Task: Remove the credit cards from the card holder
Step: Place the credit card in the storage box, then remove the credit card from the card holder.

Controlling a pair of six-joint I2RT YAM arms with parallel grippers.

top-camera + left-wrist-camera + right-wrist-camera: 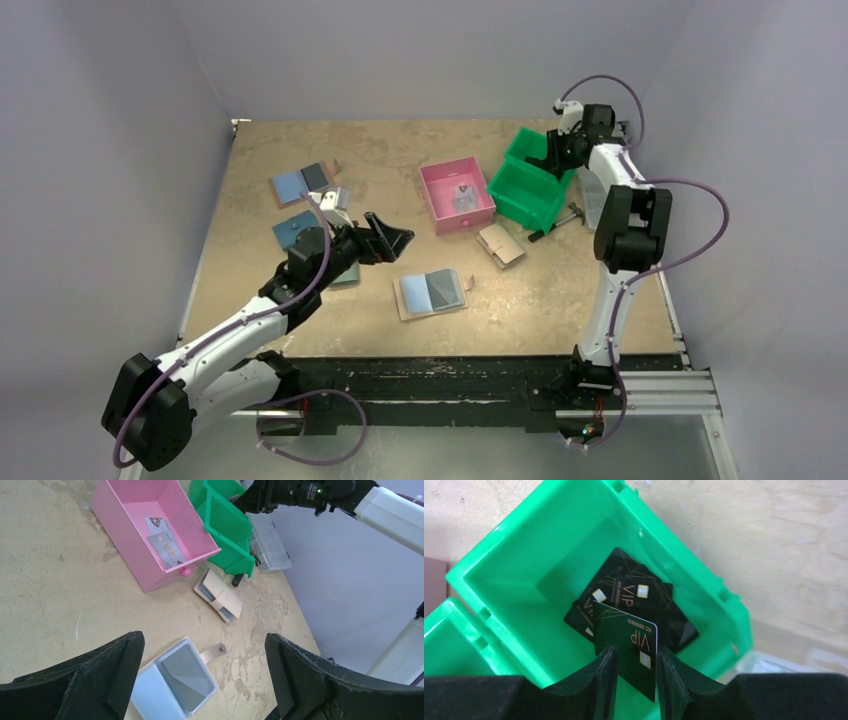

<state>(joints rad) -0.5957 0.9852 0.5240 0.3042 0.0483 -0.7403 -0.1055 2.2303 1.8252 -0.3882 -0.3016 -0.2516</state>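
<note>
lying unfolded, card holder [432,292] long axis left-right, tab [468,281] pointing right, left end effector [202,640] parted wide, right end effector [638,652] parted

The card holder [432,292] lies open on the tabletop [560,300], front middle. Behind it sits a box [466,222]; right of that a bin [520,198] with credit cards [634,592] inside; a folded wallet [501,245] before both.

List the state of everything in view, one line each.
card holder, open flat, snap tab undone.
left gripper, open, above the table.
right gripper, jaws apart over the green bin.
black card, tilted, just below those fingers.
green bin, holding more black cards.
pink box, holding silver cards.
folded wallet, closed.
</note>
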